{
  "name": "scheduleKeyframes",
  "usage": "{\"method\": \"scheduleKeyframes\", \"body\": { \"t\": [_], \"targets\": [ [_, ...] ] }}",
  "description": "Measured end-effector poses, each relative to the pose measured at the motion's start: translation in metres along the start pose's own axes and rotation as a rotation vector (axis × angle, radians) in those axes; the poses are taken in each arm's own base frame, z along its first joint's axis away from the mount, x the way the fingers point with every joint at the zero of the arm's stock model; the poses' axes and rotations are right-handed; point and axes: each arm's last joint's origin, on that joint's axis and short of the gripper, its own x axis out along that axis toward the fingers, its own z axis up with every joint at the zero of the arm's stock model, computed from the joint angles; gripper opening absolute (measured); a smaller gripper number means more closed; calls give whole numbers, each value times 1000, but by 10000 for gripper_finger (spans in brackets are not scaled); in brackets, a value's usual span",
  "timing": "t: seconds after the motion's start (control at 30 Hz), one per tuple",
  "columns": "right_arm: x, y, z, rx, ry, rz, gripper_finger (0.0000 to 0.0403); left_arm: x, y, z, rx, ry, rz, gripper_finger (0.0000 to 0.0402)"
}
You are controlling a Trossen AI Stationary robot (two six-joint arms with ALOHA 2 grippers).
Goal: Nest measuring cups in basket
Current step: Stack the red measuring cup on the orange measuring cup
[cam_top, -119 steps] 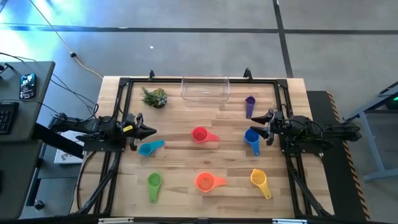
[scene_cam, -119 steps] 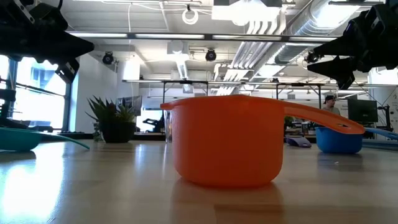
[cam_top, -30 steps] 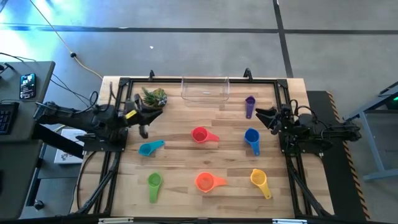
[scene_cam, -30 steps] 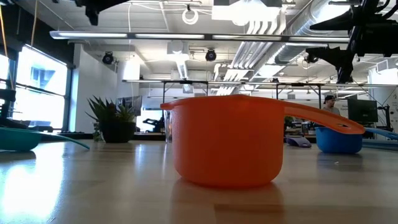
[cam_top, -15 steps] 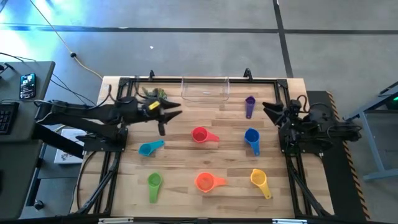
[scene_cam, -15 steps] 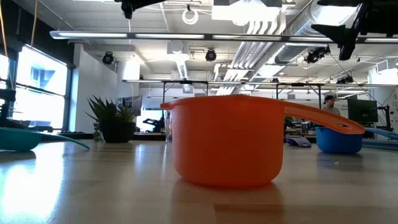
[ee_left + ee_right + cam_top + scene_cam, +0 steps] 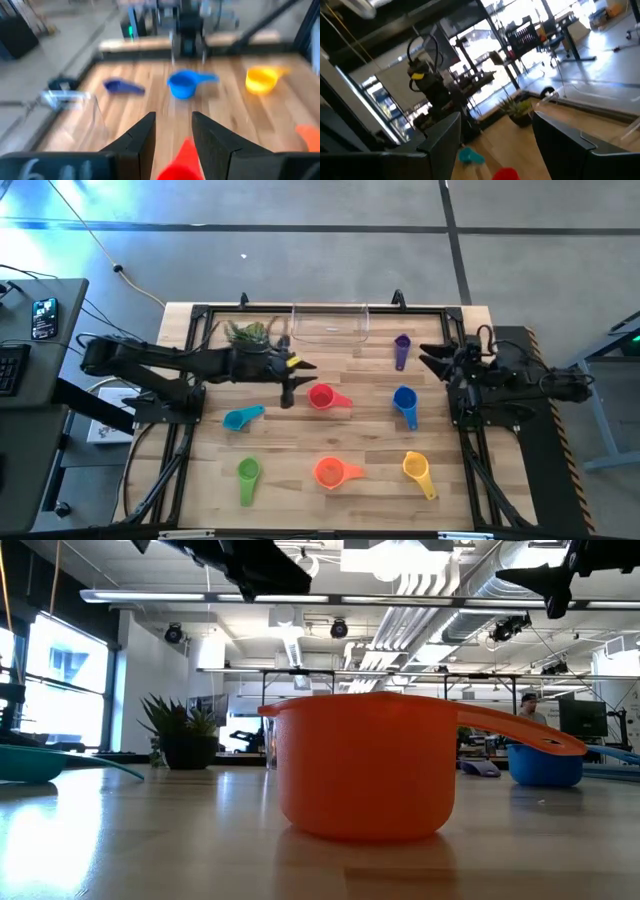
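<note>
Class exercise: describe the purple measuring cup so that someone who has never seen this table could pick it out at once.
Start at the clear rectangular plastic basket on the wooden table's far edge. Just beside it, towards the right arm, lies the small purple plastic measuring cup. Its nearest neighbour, the blue cup, lies farther from the basket.

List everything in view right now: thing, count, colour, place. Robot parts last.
measuring cups: 7, all loose on the table, none in the basket.
purple cup: far right, beside the basket.
blue cup: right, mid-table.
red cup: centre.
light blue cup: left, mid-table.
green cup: near left.
orange cup: near centre.
yellow cup: near right.
basket: 1, clear, far edge, centre, nothing in it.
plant: 1, green, far left, partly under the left arm.
table: 1, light wood.
left gripper: open, above the table just left of the red cup.
right gripper: open, at the right edge near the purple cup.
</note>
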Motion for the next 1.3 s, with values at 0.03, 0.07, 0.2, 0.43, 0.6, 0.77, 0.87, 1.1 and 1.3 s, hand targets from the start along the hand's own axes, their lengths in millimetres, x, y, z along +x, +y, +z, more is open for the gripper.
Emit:
{"method": "scheduleKeyframes", "body": {
  "t": [0.03,0.07,0.2,0.43,0.6,0.77,0.87,1.1,1.3],
  "targets": [
    [3,1,0,-11,30,-12,239,5,-1,-2,5,37,-3,115],
    [5,3,0,-19,59,-21,239,9,-1,-3,9,68,-6,115],
    [15,7,0,-63,167,-65,239,23,-4,-9,27,139,-12,115],
    [30,12,-5,-110,293,-96,239,37,-8,-28,148,262,-68,115],
    [35,12,-12,-116,349,-92,239,45,-12,-42,231,347,-121,115],
    [39,12,-15,-122,374,-95,239,54,-14,-54,297,394,-143,115],
    [39,12,-16,-123,378,-97,239,59,-15,-60,316,422,-152,115],
    [39,12,-16,-125,381,-99,239,72,-18,-77,342,483,-171,115],
    [39,12,-16,-125,382,-100,239,79,-24,-88,358,520,-192,115]
  ]
}}
